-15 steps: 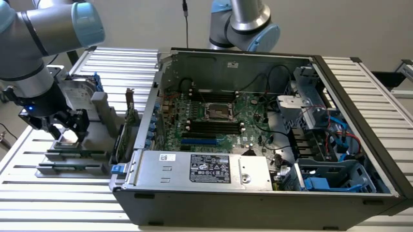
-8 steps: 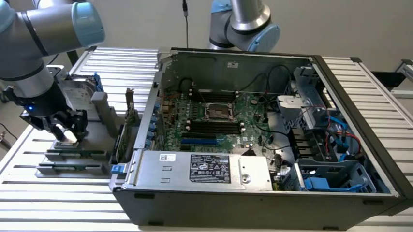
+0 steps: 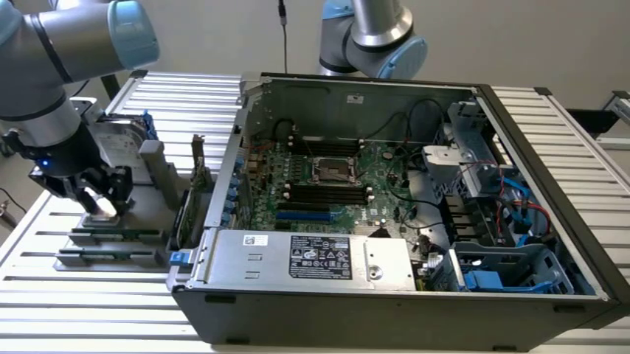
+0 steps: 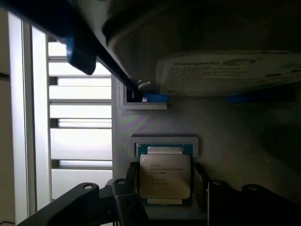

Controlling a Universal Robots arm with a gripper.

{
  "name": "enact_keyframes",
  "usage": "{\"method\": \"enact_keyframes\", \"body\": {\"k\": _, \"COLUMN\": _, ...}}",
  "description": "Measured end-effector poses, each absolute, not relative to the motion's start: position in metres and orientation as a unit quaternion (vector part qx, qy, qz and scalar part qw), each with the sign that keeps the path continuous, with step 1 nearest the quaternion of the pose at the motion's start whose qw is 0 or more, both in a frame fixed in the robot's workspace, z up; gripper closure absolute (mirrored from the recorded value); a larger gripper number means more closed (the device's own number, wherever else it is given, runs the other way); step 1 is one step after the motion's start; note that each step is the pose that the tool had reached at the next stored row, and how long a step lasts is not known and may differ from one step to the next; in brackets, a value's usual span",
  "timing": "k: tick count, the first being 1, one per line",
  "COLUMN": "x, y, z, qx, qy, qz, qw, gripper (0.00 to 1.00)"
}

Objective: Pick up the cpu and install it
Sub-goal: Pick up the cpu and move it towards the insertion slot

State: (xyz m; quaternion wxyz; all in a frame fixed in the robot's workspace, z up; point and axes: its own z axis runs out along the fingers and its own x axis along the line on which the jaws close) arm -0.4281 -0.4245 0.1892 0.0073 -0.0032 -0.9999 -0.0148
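Grey fixture at the exterior view's left holds the cpu in its recess. Gripper straddles the chip; whether it pinches cannot be told. Open computer case stands rightward

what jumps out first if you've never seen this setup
The big open dark grey metal computer case fills the middle of the exterior view, its green motherboard exposed. At that view's left the arm's tool hangs low over a grey parts stand, and the wrist view has the small square silver-topped cpu lying close below it.
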Motion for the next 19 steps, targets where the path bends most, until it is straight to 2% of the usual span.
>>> {"method": "enact_keyframes", "body": {"k": 5, "x": -0.428, "y": -0.425, "z": 0.204, "qx": -0.003, "qy": -1.0, "qz": -0.015, "qw": 0.01, "gripper": 0.45}}
{"method": "enact_keyframes", "body": {"k": 19, "x": -0.419, "y": -0.425, "z": 0.267, "qx": -0.003, "qy": -1.0, "qz": -0.015, "qw": 0.014, "gripper": 0.45}}
